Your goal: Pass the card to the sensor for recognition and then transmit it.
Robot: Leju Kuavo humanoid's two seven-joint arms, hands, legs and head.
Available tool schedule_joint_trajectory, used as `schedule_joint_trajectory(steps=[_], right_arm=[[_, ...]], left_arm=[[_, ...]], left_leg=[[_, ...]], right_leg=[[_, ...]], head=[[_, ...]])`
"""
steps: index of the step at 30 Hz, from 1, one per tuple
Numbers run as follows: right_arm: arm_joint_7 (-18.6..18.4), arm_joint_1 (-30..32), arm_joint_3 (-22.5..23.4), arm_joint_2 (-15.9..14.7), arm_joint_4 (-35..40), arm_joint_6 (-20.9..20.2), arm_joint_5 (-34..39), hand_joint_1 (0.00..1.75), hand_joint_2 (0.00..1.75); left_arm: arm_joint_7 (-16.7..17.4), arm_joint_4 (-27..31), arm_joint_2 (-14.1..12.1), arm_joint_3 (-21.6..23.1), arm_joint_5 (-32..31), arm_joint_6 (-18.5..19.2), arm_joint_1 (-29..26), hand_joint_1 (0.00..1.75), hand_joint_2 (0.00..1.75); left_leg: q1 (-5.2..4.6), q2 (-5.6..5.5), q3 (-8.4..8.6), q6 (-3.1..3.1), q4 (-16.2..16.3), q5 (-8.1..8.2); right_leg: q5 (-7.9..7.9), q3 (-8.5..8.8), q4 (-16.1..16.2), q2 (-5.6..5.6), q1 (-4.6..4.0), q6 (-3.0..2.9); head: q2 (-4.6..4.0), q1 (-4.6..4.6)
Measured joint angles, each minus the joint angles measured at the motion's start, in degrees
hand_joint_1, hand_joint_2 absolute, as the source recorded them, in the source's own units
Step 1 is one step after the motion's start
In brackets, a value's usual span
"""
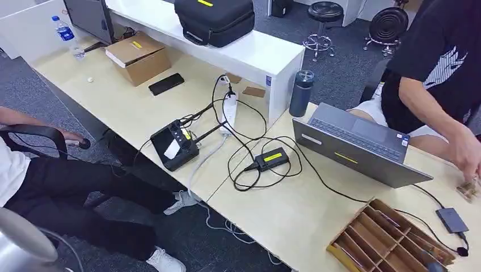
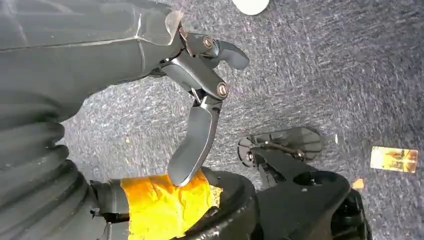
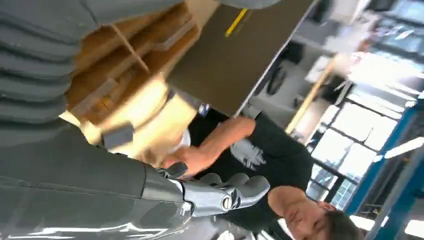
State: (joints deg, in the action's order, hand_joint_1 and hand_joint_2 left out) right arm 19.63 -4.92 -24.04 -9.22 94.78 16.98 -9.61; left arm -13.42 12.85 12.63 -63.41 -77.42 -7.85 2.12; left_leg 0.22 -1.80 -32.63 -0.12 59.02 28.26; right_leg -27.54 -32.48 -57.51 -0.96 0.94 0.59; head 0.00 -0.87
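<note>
1. Where the pale surface (image 1: 142,113) crosses the head view, a black sensor box (image 1: 174,146) sits left of centre, cabled, with a white slip on its top.
2. Left hand (image 2: 200,100): hangs over grey carpet (image 2: 325,75); fingers (image 2: 192,145) spread, holding nothing.
3. Yellowish card (image 2: 394,159): flat on the carpet, well apart from the left fingers.
4. Right hand (image 3: 220,192): fingers (image 3: 250,186) stretched out, nothing between them; a person's hand (image 3: 187,159) is close behind.
5. Wooden divider tray (image 1: 391,238): lower right of the head view, beside an open laptop (image 1: 357,144).
6. Small tan objects (image 1: 468,191): right edge, under a person's hand (image 1: 468,156); too small to identify.
</note>
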Motion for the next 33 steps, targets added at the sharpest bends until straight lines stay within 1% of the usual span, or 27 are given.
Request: schedule_joint_trajectory(steps=[2,4,6,10,13,16,18,20,22,24,26,29,33], right_arm=[[3.11,5.32,2.67,0.0,3.5,-2.31,4.63,0.0,1.75],[4.89,9.72,5.12,0.09,6.65,-3.76,8.09,0.0,1.75],[5.8,13.55,7.46,0.31,9.14,-4.15,10.25,0.0,1.75],[6.94,19.87,11.88,2.05,12.49,-5.78,15.9,0.0,1.75],[7.34,22.48,14.51,3.7,13.61,-8.83,21.25,0.0,1.75],[5.92,24.06,17.49,6.53,13.79,-11.29,25.79,0.0,1.75],[5.26,24.73,19.39,7.98,13.7,-12.44,27.18,0.0,1.75],[4.17,25.23,21.1,9.44,13.33,-12.7,27.49,0.0,1.75],[2.37,25.46,22.51,10.43,12.58,-11.62,25.89,0.0,1.75],[0.94,25.42,24.06,11.17,11.36,-8.99,23.48,0.0,1.75],[0.25,25.28,25.7,11.72,9.76,-7.34,22.79,0.0,1.75],[-0.93,25.01,28.92,12.77,7.01,-7.52,24.73,0.0,1.75],[-1.25,24.64,31.83,13.79,4.65,-8.08,25.4,0.0,1.75]], left_arm=[[-0.48,0.0,0.0,-0.52,0.59,-0.18,-0.13,0.0,1.75],[-0.65,0.0,0.02,-0.96,1.05,-0.33,-0.1,0.0,1.75],[-0.72,0.0,0.07,-1.74,1.66,-0.52,-0.14,0.0,1.75],[-0.48,0.0,0.44,-2.93,2.88,-1.18,-0.15,0.0,1.75],[-0.44,0.0,0.74,-3.34,3.06,-1.33,-0.07,0.0,1.75],[-0.44,0.0,0.94,-3.78,3.27,-1.4,-0.05,0.0,1.75],[-0.41,0.0,1.09,-4.28,3.49,-1.42,-0.01,0.0,1.75],[0.0,0.0,1.22,-4.57,3.61,-1.42,0.08,0.0,1.75],[0.13,0.0,1.33,-4.61,3.45,-1.53,0.06,0.0,1.75],[0.15,0.0,1.4,-4.63,3.32,-1.75,0.06,0.0,1.75],[0.15,0.0,1.44,-4.63,3.17,-1.79,0.06,0.0,1.75],[0.09,0.0,1.44,-4.63,2.99,-1.84,0.06,0.0,1.75],[0.09,0.0,1.44,-4.63,2.84,-1.92,0.07,0.0,1.75]], left_leg=[[0.0,0.03,-0.01,0.01,-0.01,0.03],[0.0,0.03,-0.02,0.02,-0.01,0.04],[0.01,0.04,-0.01,0.01,-0.01,0.04],[0.0,0.06,-0.01,0.02,-0.01,0.04],[0.0,0.12,0.01,0.02,-0.01,0.03],[0.0,0.11,0.03,0.02,0.0,0.03],[0.0,0.12,0.03,0.02,0.0,0.03],[0.0,0.12,0.03,0.02,0.0,0.03],[0.0,0.12,0.03,0.02,0.0,0.03],[0.0,0.12,0.02,0.02,0.0,0.03],[0.0,0.11,0.02,0.02,0.0,0.03],[-0.01,0.11,0.01,0.02,0.0,0.03],[-0.01,0.12,0.03,0.02,0.0,0.03]], right_leg=[[-0.01,-0.04,0.0,-0.03,0.0,-0.01],[-0.07,-0.03,0.0,-0.03,0.0,0.02],[-0.07,-0.03,0.0,-0.03,0.0,0.02],[-0.06,0.0,-0.01,-0.01,0.0,0.02],[-0.05,0.0,-0.01,-0.05,0.0,0.02],[-0.05,0.01,-0.01,-0.05,0.0,0.02],[-0.05,0.02,-0.01,-0.05,0.0,0.02],[-0.06,0.02,-0.01,-0.05,0.0,0.02],[-0.06,0.02,-0.01,-0.05,0.0,0.02],[-0.06,0.02,-0.01,-0.05,0.0,0.02],[-0.06,0.02,-0.01,-0.05,0.01,0.02],[-0.06,0.02,-0.01,-0.05,0.01,0.03],[-0.06,0.02,-0.01,-0.05,0.01,0.02]], head=[[0.0,-0.02],[0.0,-0.02],[0.0,-0.02],[0.0,-0.04],[0.0,0.0],[0.0,-0.02],[0.0,0.0],[0.0,-0.02],[0.0,-0.02],[0.0,-0.02],[0.0,-0.02],[0.0,-0.02],[0.0,-0.02]])
